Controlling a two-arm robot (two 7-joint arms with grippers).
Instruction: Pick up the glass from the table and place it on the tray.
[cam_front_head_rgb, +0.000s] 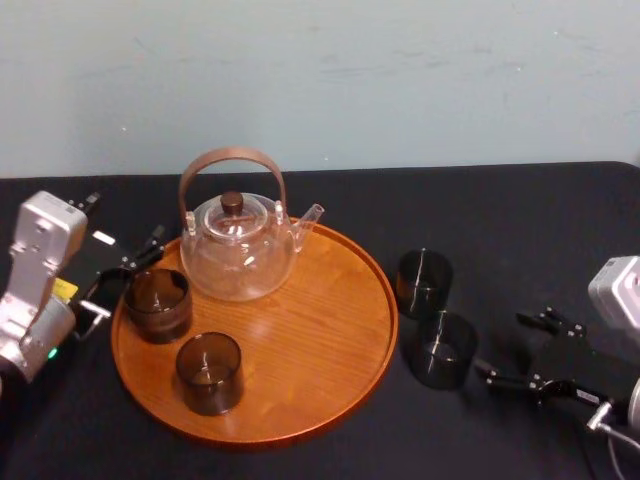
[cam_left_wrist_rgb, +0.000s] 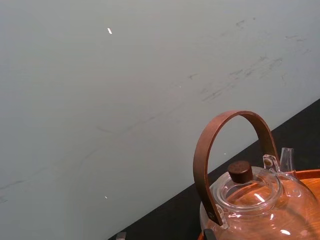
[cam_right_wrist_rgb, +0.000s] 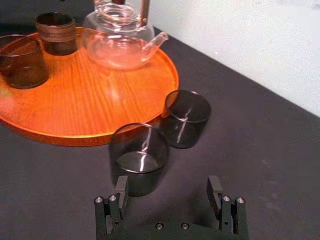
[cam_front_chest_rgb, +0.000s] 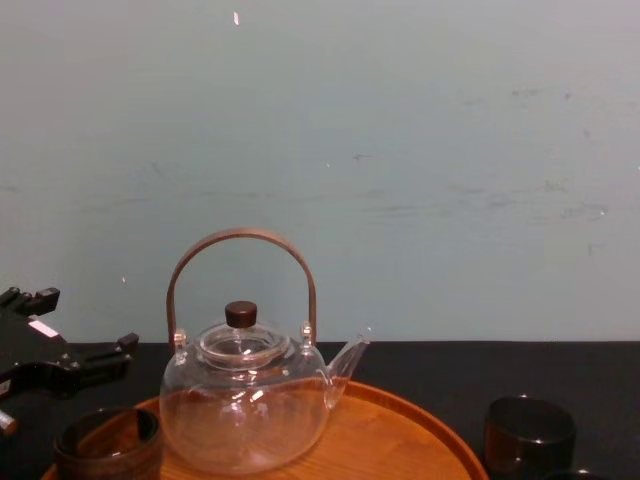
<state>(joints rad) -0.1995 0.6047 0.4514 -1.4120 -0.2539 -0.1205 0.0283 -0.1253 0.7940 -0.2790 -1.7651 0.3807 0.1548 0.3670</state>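
Right of tray (cam_front_head_rgb: 385, 330), head view: nearer glass (cam_front_head_rgb: 441, 350) upright on table (cam_front_head_rgb: 560, 230), just ahead of right gripper (cam_front_head_rgb: 515, 350); left gripper (cam_front_head_rgb: 120, 278) spread, empty, across tray | right wrist view: right fingers (cam_right_wrist_rgb: 216, 192) spread, empty; nearer glass ahead, off-centre toward one fingertip

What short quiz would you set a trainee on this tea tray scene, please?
1. True or false: the teapot stands on the table, off the tray.
2. How many dark glasses stand on the table to the right of the tray?
3. The right gripper has its jaws: A) open, facing the near glass; B) shut on a glass; C) shut on the teapot's handle.

Key
1. False: the teapot is on the tray.
2. Two: the far glass and the near glass.
3. A.
Note: the left gripper sits at the tray's left edge.
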